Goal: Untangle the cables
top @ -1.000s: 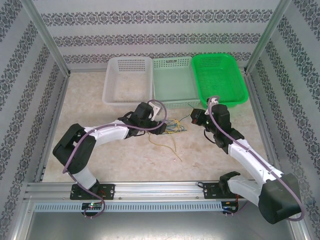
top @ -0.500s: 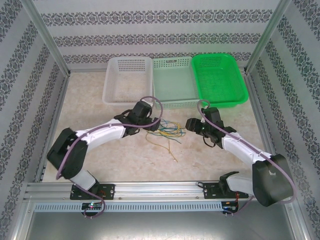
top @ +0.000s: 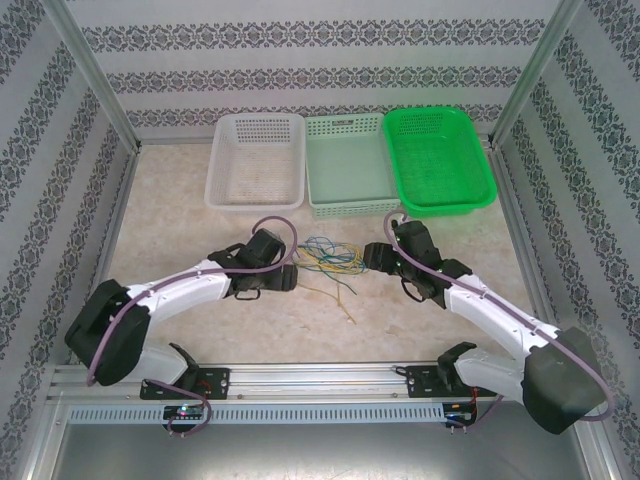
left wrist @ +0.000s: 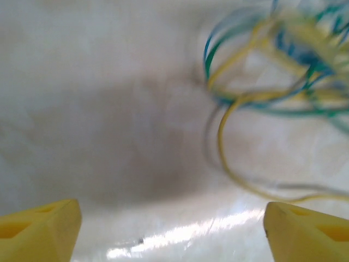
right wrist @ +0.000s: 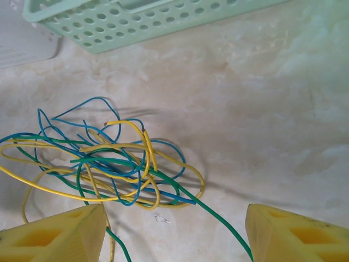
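A pale marbled desk [top: 170, 230] sits between patterned walls; a white basket [top: 255, 165], a pale green basket [top: 345, 170] and a bright green basket [top: 440, 160] line its far edge; the cables [top: 330, 255], a yellow, blue and green tangle, lie mid-desk, just near of the pale green basket; the left fingers [top: 290, 280] and right fingers [top: 370, 257] flank the tangle, both spread wide, gripping nothing.

Loose tangle of yellow, blue and green cables [left wrist: 272, 71], blurred, on pale marbled bench [left wrist: 109, 109], upper right; left gripper [left wrist: 172, 218] jaws wide apart, nothing between them.
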Robot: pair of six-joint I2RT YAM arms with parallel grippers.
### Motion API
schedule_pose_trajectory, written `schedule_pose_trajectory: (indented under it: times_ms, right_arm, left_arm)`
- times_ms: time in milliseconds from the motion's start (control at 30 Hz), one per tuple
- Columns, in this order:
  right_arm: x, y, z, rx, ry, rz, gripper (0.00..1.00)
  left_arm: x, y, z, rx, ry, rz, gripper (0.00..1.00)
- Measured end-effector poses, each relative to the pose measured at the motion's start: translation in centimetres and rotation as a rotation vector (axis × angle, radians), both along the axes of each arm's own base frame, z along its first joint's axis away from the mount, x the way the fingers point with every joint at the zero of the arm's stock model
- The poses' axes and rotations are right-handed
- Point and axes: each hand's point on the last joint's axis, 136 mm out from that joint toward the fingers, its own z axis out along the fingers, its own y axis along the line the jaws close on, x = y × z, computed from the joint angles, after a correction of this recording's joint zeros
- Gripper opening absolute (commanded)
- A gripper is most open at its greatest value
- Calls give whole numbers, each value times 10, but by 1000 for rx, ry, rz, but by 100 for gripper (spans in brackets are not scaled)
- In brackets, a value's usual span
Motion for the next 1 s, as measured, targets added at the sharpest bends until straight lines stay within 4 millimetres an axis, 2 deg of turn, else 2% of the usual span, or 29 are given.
schedule_pose_trajectory:
  times_ms: [100, 167, 300, 367, 500, 633, 800, 900, 1000]
  right_arm:
    - [5, 9, 2, -35, -15, 40, 70]
    - [14, 18, 1, -64, -11, 70, 71]
    - [38, 34, -5, -103, 8, 98, 71]
    - [42, 37, -13, -111, 21, 102, 70]
    - [41, 37, -35, -136, 74, 107, 70]
    - [42, 39, -42, -135, 90, 109, 70]
    - [47, 43, -46, -124, 84, 109, 69]
    - [49, 45, -54, -131, 101, 112, 68]
    - [52, 47, -59, -135, 109, 112, 68]
  left_arm:
    - [-13, -8, -21, -39, 118, 22, 84]
    - [-12, -11, -28, -40, 157, 45, 84]
    - [-7, -13, -28, -52, 197, 109, 84]
    - [-6, -13, -28, -57, 208, 135, 84]
    - [-5, -14, -26, -77, 210, 175, 83]
    - [-5, -16, -23, -112, 201, 202, 83]
    - [-3, -40, -14, -241, 214, 194, 84]
    - [-2, -46, -12, -264, 226, 198, 84]
    - [3, -52, -15, -264, 239, 212, 75]
